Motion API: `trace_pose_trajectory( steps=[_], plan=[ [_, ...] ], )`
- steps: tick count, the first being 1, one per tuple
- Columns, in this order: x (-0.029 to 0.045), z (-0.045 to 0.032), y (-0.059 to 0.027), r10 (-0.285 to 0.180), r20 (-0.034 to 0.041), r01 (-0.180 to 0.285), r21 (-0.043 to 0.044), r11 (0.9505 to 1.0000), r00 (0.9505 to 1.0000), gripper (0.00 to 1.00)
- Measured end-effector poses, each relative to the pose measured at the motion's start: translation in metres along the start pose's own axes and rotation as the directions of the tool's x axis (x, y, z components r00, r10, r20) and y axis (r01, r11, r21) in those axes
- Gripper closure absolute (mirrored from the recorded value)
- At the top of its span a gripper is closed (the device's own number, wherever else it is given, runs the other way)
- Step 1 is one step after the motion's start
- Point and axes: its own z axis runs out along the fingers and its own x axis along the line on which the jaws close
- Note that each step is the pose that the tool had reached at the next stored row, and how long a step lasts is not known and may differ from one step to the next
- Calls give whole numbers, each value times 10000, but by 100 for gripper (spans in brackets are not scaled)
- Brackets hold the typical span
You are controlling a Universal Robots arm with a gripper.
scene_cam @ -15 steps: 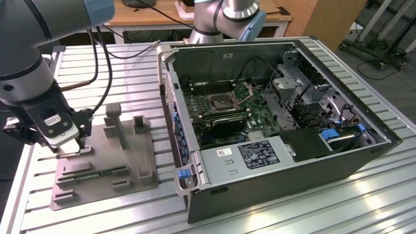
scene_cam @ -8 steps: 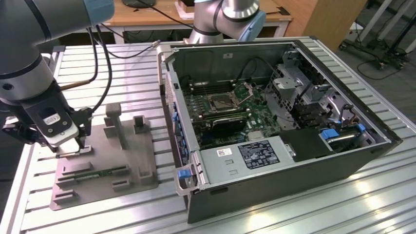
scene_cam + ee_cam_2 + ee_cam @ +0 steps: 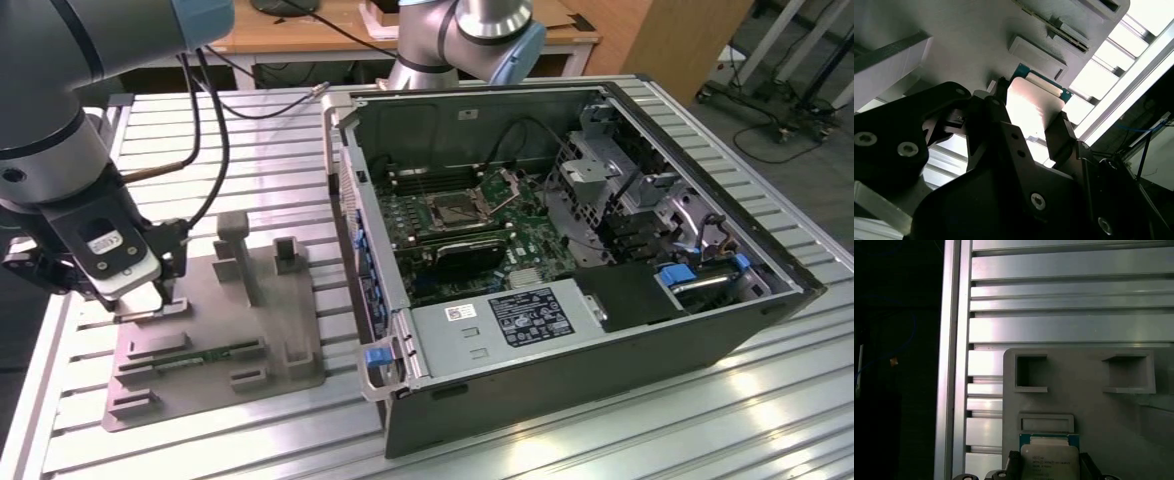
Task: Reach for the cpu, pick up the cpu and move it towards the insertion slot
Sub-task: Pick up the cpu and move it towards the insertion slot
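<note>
The gripper [image 3: 1031,106] is closed narrowly on the cpu [image 3: 1049,462], its fingers [image 3: 1061,125] bearing on two opposite edges. The chip sits at the grey plastic tray [image 3: 267,350], well apart from the insertion slot [image 3: 454,210] inside the computer case [image 3: 561,390]. Judged light, stiff and thin, with a smooth metal lid liable to slip; the edge hold suits it, since the underside contacts are likely fragile.
</note>
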Motion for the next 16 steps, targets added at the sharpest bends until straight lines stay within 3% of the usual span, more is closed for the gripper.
trace_pose_trajectory(
  steps=[16],
  plan=[
    [0, -40, 2, 1, -1, -1, 1, 10000, 10000, 46]
  ],
)
